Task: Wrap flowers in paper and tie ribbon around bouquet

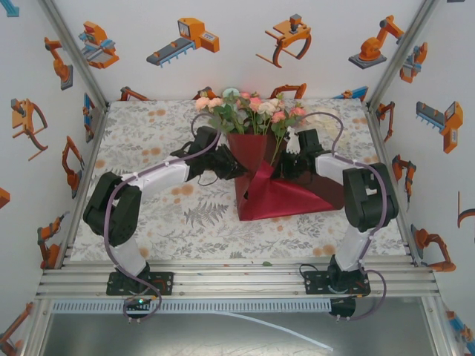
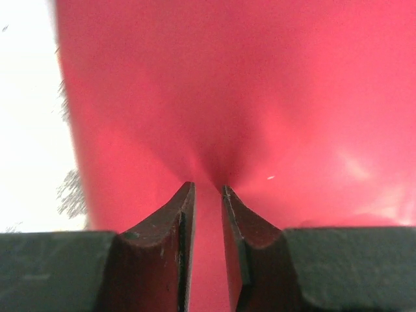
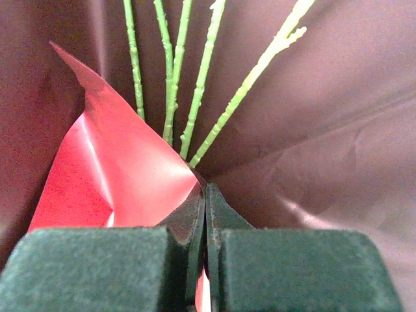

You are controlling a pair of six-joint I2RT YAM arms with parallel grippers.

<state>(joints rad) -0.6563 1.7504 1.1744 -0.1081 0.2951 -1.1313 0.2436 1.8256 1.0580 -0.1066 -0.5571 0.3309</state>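
Observation:
The flowers stand at the back centre, pink, peach and cream blooms above the dark red paper, which is folded up around their stems. My left gripper is against the paper's left side. In its wrist view the jaws stand narrowly apart, and the paper lies smooth behind them. My right gripper is at the paper's right side. Its jaws are shut on a lifted flap of paper, just below several green stems.
The paper's lower part spreads over the leaf-patterned tablecloth toward the front right. Printed walls close in the back and both sides. A thin white strip lies below the table's near rail; I cannot tell whether it is the ribbon.

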